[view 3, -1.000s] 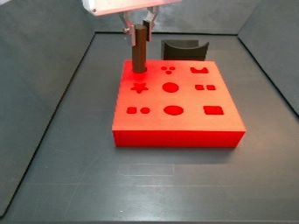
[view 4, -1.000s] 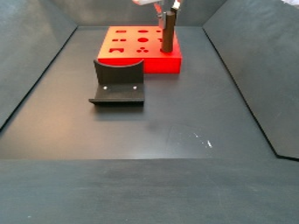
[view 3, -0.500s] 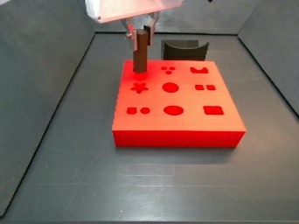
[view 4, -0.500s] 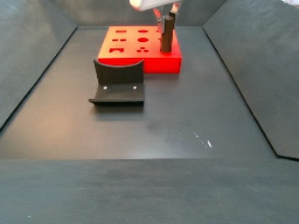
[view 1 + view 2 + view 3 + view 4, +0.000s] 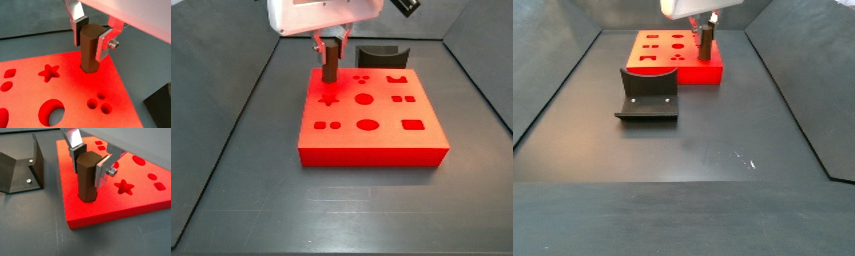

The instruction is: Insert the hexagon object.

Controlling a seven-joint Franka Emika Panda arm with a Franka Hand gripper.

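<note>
The hexagon object, a long dark-brown peg (image 5: 90, 52), stands upright between my gripper's (image 5: 92, 37) silver fingers, which are shut on its upper part. Its lower end meets the top of the red block (image 5: 73, 85) near a corner; I cannot tell how deep it sits. It shows the same way in the other wrist view: peg (image 5: 87, 180), gripper (image 5: 90, 164), block (image 5: 113, 203). In both side views the gripper (image 5: 330, 45) (image 5: 708, 25) hangs over the block's (image 5: 385, 145) (image 5: 700, 72) corner with the peg (image 5: 329, 66) (image 5: 706, 45) below it.
The red block's top has several shaped holes, among them a star (image 5: 48, 73) and a three-dot group (image 5: 99, 101). The dark fixture (image 5: 647, 95) stands on the floor right beside the block, as in a side view (image 5: 381, 55) and a wrist view (image 5: 20, 165). Grey walls enclose the floor.
My gripper has come down with the peg. Less of the peg shows above the red block than before, while its lower end stays at the same spot.
</note>
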